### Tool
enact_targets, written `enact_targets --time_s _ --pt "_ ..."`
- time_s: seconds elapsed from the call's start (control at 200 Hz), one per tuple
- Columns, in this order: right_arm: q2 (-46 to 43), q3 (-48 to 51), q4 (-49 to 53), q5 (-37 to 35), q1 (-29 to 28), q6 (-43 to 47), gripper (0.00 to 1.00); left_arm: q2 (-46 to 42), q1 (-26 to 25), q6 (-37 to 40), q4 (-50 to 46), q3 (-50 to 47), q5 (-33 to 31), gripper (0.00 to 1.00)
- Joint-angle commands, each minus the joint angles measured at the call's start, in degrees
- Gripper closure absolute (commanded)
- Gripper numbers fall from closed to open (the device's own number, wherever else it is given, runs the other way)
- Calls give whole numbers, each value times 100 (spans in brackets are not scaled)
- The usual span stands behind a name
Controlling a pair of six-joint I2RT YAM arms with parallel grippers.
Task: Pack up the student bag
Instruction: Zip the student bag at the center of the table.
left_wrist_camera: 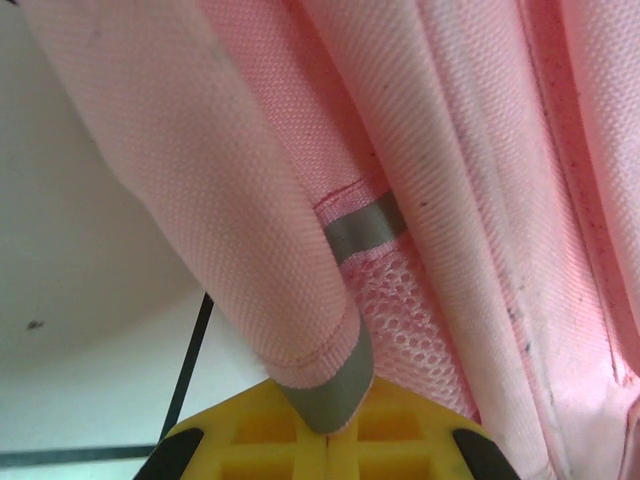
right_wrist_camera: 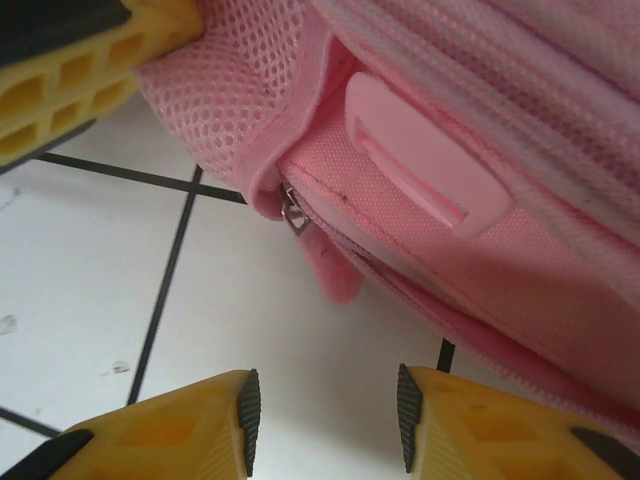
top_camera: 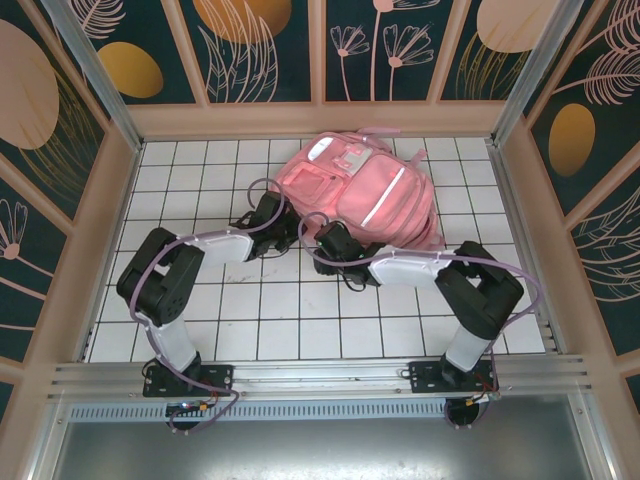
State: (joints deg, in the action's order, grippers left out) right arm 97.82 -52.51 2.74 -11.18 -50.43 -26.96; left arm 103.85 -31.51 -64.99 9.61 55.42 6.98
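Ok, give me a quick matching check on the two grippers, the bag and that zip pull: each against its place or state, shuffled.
1 left gripper
2 right gripper
3 zip pull
4 student bag

A open above the tiled table
B lying at the table's far middle
C shut on the bag's grey-trimmed fold
D hanging at the bag's corner beside the mesh

Pairs: 1-C, 2-A, 3-D, 4-B.
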Motion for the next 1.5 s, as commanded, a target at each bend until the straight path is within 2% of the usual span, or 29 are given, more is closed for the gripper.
enact_targets --time_s 0.0,0.595,0.695,0.82,1.106,1.306,1.491 --pt "263 -252 -157 -192 120 160 57 309 35 64 102 357 -109 100" --pt "1388 -1154 -99 -233 341 275 65 364 33 17 76 366 -65 100" --pt "1491 -1198 -64 -314 349 235 73 328 32 17 44 356 -108 100" --pt "1485 -1160 11 -530 341 159 99 280 37 33 -9 356 -160 100" --pt "775 -667 163 -710 352 -135 100 145 215 292 -539 420 -542 100" --pt "133 -107 373 -754 350 -355 100 -98 748 439 -604 144 -556 100" --pt "-600 380 668 -885 350 -518 100 -214 1253 886 -906 214 -662 100"
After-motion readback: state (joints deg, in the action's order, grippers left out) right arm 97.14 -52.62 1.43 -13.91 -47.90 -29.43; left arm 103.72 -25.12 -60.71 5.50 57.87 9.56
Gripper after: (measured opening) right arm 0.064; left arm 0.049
